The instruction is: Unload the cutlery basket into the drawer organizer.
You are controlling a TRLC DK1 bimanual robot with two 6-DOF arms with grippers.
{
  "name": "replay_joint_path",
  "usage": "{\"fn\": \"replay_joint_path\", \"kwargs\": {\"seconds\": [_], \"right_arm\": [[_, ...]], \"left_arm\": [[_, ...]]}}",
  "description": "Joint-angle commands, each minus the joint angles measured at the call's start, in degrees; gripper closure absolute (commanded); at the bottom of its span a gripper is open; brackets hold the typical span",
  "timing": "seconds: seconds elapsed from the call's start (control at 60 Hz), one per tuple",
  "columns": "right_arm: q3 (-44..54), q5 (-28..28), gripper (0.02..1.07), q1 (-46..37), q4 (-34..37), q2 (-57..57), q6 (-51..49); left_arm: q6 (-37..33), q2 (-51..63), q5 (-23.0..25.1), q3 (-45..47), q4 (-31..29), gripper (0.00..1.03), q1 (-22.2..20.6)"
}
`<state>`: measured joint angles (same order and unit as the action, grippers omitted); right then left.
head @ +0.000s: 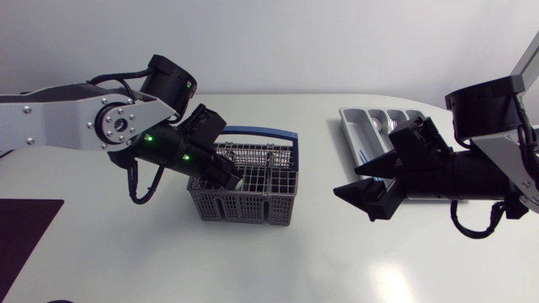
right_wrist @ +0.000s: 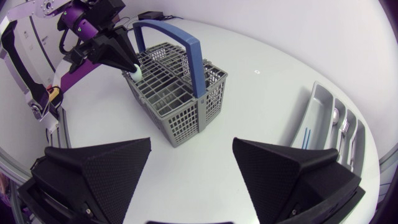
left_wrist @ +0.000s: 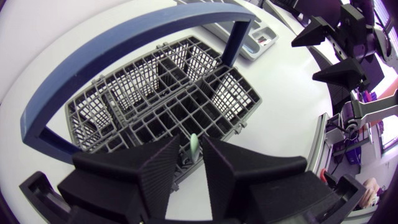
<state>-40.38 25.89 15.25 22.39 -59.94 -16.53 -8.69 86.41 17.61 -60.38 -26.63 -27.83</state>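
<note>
Pick-up step: the left gripper (head: 234, 178), down in the basket (head: 244, 210), is open around a pale green handle (left_wrist: 194, 146) standing in a cell and should next pinch it and lift it straight up, clear of the grid, toward the organizer (head: 358, 126), while the right gripper (head: 347, 182) hangs spread open between them.

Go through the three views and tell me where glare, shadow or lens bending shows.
Head view: one glare patch on the table near the right pincer, soft shadow under the basket. Left wrist view: fisheye bows the blue handle into an arc; the left pincer, open around a green handle, looms large. Right wrist view: table edge curves, one small glint.
</note>
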Motion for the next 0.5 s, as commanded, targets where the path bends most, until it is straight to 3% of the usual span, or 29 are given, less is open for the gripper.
{"fn": "replay_joint_path", "kwargs": {"seconds": [0.0, 0.1, 0.483], "right_arm": [[1.27, 0.65, 0.12, -0.39, 0.46, 0.53, -0.96], [1.36, 1.0, 0.12, -0.74, 0.55, 0.62, -1.22], [1.45, 1.18, 0.12, -0.74, 1.16, 1.14, -1.48]], "left_arm": [[1.83, 1.48, -0.29, -1.93, -0.7, 0.82, -0.03], [2.1, 1.66, -0.29, -2.29, -0.96, 0.93, -0.03], [2.54, 0.07, 0.06, -3.78, -3.25, 0.96, 0.15]]}}
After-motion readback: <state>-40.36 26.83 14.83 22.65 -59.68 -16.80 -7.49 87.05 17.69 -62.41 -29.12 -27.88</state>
